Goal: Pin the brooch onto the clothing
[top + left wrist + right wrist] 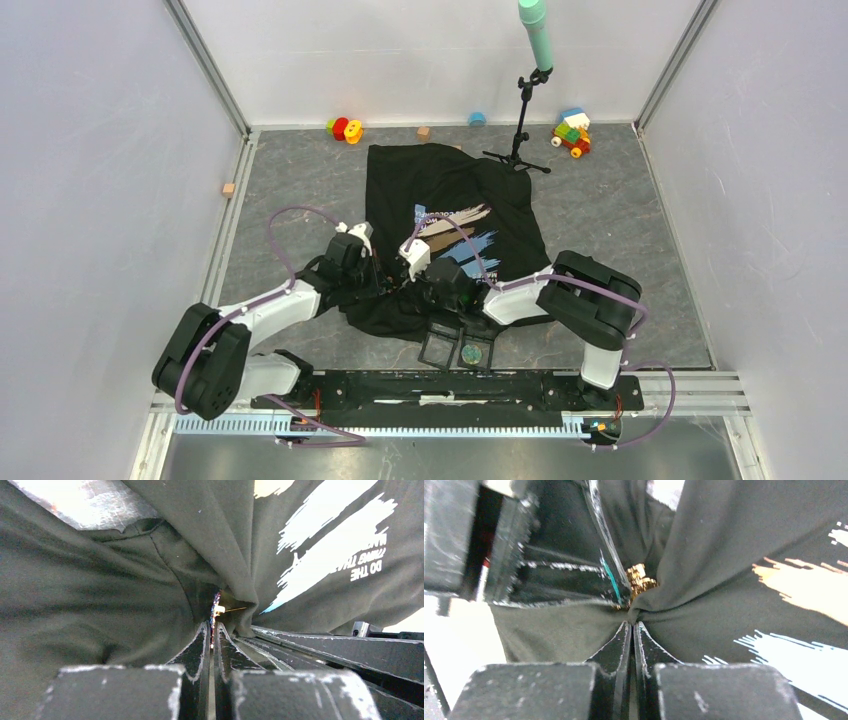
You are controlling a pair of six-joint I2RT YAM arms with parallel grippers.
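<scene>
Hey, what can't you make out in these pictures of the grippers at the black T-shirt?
Brooch: right wrist view, just a gold scrap; T-shirt folds and the left gripper hide its pin.
Right gripper tips: top view, covered by its wrist and bunched cloth.
White lettering: left wrist view, partly lost against the white brush strokes.

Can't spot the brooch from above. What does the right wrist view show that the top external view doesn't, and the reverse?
Right wrist only: a gold brooch at the tip of the left gripper, just past the right gripper, which is shut on a pinched fold of cloth. Top external only: a small open box by the arm bases, toys and a stand at the far edge. Both: the black T-shirt with its brush-stroke print, and the two grippers meeting at its near part.
</scene>
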